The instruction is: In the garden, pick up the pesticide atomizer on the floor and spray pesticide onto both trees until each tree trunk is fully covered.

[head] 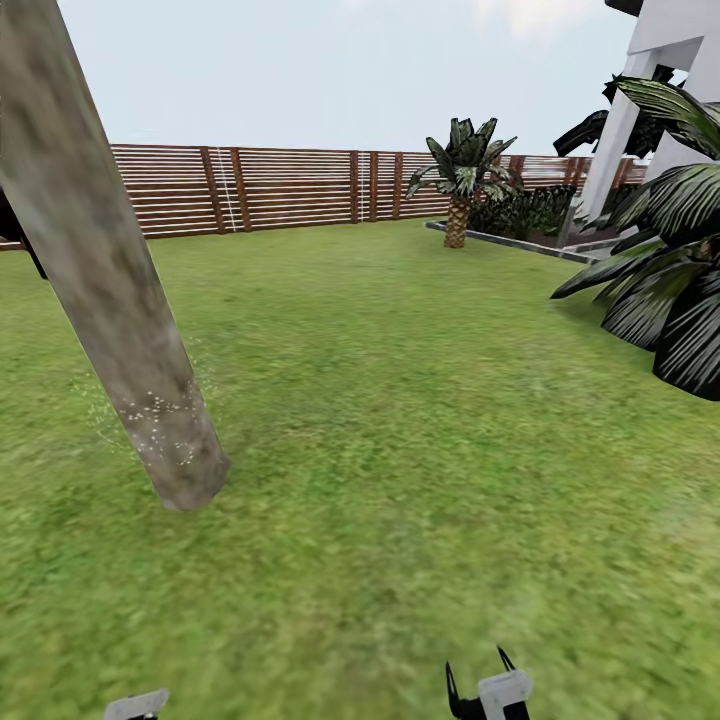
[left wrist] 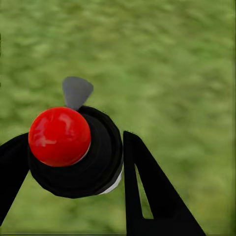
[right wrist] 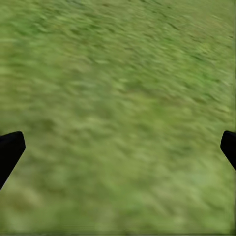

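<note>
A thick mottled grey-brown tree trunk [head: 110, 290] leans across the left of the head view, rooted in the lawn. Fine white specks of pesticide [head: 160, 420] dot its lower part near the base. In the left wrist view the pesticide atomizer [left wrist: 73, 147], black with a round red tip, sits between the two black fingers [left wrist: 147, 191] of my left gripper [left wrist: 73, 182], which is shut on it over grass. My right gripper [right wrist: 118, 147] stands open above grass, its fingertips far apart; its white-tipped end [head: 495, 690] shows at the head view's lower edge.
A reddish-brown slatted fence [head: 290, 185] runs along the back of the lawn. A short palm [head: 460, 185] stands at the back right beside a white building [head: 660, 90]. Dark striped palm fronds [head: 670, 290] reach in from the right. Open grass lies ahead.
</note>
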Tool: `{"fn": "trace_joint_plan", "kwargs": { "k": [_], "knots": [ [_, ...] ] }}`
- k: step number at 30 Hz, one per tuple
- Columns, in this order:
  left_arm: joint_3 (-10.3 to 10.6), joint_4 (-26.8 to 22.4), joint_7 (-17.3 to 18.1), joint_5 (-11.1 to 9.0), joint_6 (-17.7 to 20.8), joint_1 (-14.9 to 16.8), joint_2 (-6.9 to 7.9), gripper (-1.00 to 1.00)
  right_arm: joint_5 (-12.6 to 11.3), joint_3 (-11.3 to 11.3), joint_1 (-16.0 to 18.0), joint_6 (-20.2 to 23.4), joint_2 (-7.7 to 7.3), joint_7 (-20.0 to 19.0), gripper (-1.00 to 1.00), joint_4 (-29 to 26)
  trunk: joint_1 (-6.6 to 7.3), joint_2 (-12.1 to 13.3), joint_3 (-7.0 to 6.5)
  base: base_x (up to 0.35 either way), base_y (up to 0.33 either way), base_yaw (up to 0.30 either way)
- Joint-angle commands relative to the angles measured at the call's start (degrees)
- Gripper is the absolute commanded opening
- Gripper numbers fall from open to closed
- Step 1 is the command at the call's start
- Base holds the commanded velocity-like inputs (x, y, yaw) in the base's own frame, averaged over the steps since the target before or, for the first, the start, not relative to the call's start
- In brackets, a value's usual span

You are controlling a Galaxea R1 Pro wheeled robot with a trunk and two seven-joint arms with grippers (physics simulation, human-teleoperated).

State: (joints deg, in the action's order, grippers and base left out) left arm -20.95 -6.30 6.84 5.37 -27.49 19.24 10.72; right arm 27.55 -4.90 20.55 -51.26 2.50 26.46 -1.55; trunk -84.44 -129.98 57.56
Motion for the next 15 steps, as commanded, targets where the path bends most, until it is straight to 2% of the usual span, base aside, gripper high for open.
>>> {"fn": "trace_joint_plan", "kwargs": {
  "k": [1,5,7,10,15],
  "knots": [
    [-0.55,0.05,0.15,0.45,-0.21,-0.15,0.02,-1.0,0.12,-0.46,-0.02,0.01,-0.06,0.56,1.0,0.06,0.01,-0.02,0.05,-0.072,0.0,0.0],
    [-0.55,0.06,-0.26,0.32,-0.21,-0.34,-0.01,-1.0,0.06,-0.46,-0.07,0.02,0.11,0.6,1.0,0.06,0.01,-0.02,0.05,-0.253,0.0,0.0],
    [-0.57,0.0,-2.38,0.23,-0.26,-0.4,0.0,-1.0,0.03,-0.46,-0.07,0.02,0.12,0.61,1.0,0.0,0.01,-0.02,0.05,-0.326,0.0,0.086],
    [-0.52,0.02,-5.71,0.18,-0.28,-0.43,-0.12,-1.0,-0.03,-0.46,-0.07,0.02,0.18,0.67,1.0,-0.03,0.01,-0.02,0.05,-0.336,0.0,0.226],
    [-0.56,0.01,-6.7,0.14,-0.25,-0.43,-0.25,-1.0,-0.04,-0.46,-0.07,0.02,0.22,0.7,1.0,-0.03,0.01,-0.02,-0.03,-0.34,0.0,0.273]
  ]
}}
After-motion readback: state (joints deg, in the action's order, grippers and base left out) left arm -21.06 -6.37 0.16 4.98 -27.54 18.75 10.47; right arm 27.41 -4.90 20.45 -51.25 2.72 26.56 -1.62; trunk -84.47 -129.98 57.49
